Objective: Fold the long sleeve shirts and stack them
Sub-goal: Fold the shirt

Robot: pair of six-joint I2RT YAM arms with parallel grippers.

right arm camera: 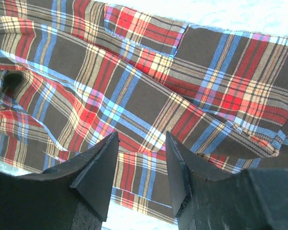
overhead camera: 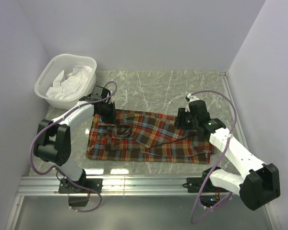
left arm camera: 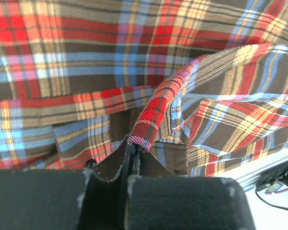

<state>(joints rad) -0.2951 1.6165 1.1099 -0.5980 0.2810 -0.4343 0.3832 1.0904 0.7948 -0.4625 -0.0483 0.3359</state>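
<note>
A plaid flannel shirt [overhead camera: 149,139] in red, blue, orange and brown checks lies partly folded across the middle of the marble table. My left gripper [overhead camera: 107,113] is at its far left corner, shut on a raised fold of the shirt [left arm camera: 156,108] that it pinches between its fingertips [left arm camera: 132,143]. My right gripper [overhead camera: 185,120] hovers over the shirt's far right part; it is open and empty, with the plaid cloth [right arm camera: 134,96] spread below its fingers [right arm camera: 103,158].
A white laundry basket [overhead camera: 48,76] holding white cloth [overhead camera: 72,81] stands at the far left corner. White walls close in the back and both sides. A metal rail [overhead camera: 144,184] runs along the near table edge.
</note>
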